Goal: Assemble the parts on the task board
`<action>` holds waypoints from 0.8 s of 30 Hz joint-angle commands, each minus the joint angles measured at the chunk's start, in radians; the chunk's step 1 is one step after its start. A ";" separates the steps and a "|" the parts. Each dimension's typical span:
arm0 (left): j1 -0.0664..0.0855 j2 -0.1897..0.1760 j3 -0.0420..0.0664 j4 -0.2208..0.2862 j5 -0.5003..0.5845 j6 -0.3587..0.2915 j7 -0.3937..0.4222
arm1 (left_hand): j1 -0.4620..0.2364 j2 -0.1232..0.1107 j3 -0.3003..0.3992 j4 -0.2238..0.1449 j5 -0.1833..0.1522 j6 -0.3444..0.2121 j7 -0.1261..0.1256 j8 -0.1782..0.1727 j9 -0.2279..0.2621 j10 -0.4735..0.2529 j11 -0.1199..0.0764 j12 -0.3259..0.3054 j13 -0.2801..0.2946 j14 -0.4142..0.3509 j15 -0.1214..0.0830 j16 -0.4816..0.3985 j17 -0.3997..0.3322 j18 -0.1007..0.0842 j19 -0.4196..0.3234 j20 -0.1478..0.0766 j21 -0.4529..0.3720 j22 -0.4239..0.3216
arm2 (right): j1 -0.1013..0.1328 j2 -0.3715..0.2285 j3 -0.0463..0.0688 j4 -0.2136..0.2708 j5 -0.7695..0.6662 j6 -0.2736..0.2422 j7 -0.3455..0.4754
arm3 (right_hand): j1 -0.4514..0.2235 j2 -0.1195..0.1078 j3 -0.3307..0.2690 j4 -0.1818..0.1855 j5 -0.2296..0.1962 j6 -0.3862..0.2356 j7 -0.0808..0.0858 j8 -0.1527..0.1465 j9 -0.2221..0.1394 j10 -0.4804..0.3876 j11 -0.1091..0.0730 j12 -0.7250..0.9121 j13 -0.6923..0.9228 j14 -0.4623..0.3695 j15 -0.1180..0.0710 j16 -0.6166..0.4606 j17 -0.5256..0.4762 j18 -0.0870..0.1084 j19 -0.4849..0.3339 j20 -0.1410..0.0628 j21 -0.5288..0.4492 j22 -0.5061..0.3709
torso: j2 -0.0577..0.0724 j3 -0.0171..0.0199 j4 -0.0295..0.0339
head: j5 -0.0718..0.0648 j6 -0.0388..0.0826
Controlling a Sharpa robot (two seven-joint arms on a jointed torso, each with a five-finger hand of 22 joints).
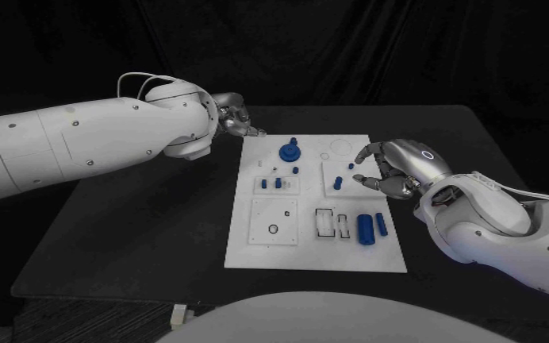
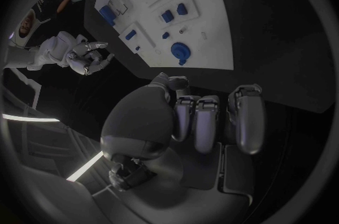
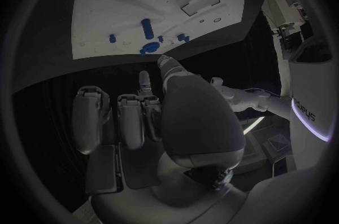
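The task board (image 1: 315,260) lies in the middle of the black table (image 1: 137,224). The blue parts (image 1: 290,151) stand or lie on it, and none of them touches a hand. The left hand (image 1: 235,119) hangs near the board's far left corner with fingers curled in, holding nothing. The right hand (image 1: 395,170) is at the board's right edge, its fingers (image 1: 366,179) bent and a little apart over the board, also holding nothing.

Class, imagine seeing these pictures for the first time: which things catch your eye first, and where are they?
The white task board lies mid-table, dotted with blue parts; the largest, a thick blue cylinder, lies near its front right corner. The left robot hand hovers off the board's far left corner, the right robot hand over its right edge, both holding nothing.
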 commanded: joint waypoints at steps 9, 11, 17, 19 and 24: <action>-0.053 0.025 0.000 -0.047 -0.137 -0.177 0.491 | 0.383 -0.100 0.265 0.003 -0.077 -0.205 0.145 -0.655 -0.533 -0.458 0.122 -0.957 -0.553 -0.403 0.096 -0.616 -0.341 0.033 -0.196 0.066 -0.239 0.137 | -0.002 0.000 0.001 0.002 -0.004 -0.014 0.006 | 0.008 0.001 0.007 0.000 0.003 0.007 0.002 -0.002 -0.002 0.061 0.005 -0.001 0.173 0.069 0.004 -0.002 0.082 0.019 0.029 0.003 -0.002 0.207 | 0.000 0.0002 -0.0001 | -0.005 0.000; -0.068 0.032 0.000 -0.059 -0.212 -0.190 0.536 | 0.373 -0.151 0.309 0.004 -0.099 -0.293 0.153 -0.773 -0.661 -0.544 0.171 -1.156 -0.717 -0.445 0.137 -0.737 -0.455 0.030 -0.203 0.094 -0.243 0.134 | -0.002 -0.002 0.001 0.004 -0.004 -0.020 0.011 | 0.009 0.001 0.008 -0.001 0.003 0.008 0.002 -0.002 -0.002 0.062 0.005 0.001 0.175 0.070 0.004 -0.001 0.085 0.018 0.030 0.003 0.000 0.207 | 0.002 -0.0001 -0.0011 | -0.006 0.000; -0.109 0.070 0.000 -0.109 -0.502 -0.273 0.674 | 0.367 -0.207 0.269 -0.020 -0.154 -0.416 0.006 -0.768 -0.876 -0.778 0.123 -1.309 -0.901 -0.226 0.082 -0.772 -0.579 0.023 -0.058 0.078 -0.089 0.173 | -0.002 -0.008 0.001 0.011 -0.004 -0.037 0.024 | 0.010 0.002 0.008 -0.001 0.004 0.011 0.001 -0.001 -0.002 0.064 0.004 0.003 0.178 0.070 0.004 0.000 0.088 0.018 0.031 0.003 0.002 0.208 | 0.003 0.0000 0.0003 | -0.007 0.000; -0.121 0.089 0.000 -0.126 -0.585 -0.286 0.703 | 0.361 -0.210 0.255 -0.013 -0.159 -0.333 -0.033 -0.760 -0.912 -0.756 0.091 -1.297 -0.949 -0.160 0.066 -0.674 -0.506 0.014 -0.023 0.060 -0.052 0.183 | -0.002 -0.009 0.001 0.012 -0.004 -0.039 0.027 | 0.010 0.002 0.008 -0.001 0.004 0.013 0.001 -0.001 -0.002 0.065 0.004 0.004 0.180 0.070 0.004 0.000 0.088 0.017 0.031 0.003 0.003 0.209 | 0.002 0.0000 0.0008 | -0.008 0.000; -0.148 0.152 0.000 -0.184 -0.693 -0.264 0.733 | 0.346 -0.229 0.242 -0.002 -0.168 -0.287 -0.037 -0.762 -0.971 -0.766 0.081 -1.293 -1.006 -0.122 0.054 -0.579 -0.448 0.011 -0.007 0.049 -0.040 0.187 | -0.002 -0.006 0.001 0.012 -0.004 -0.042 0.033 | 0.010 0.002 0.008 -0.001 0.004 0.013 0.001 -0.001 -0.002 0.065 0.004 0.004 0.180 0.070 0.004 0.000 0.088 0.017 0.031 0.003 0.003 0.209 | 0.001 -0.0010 0.0009 | -0.007 0.000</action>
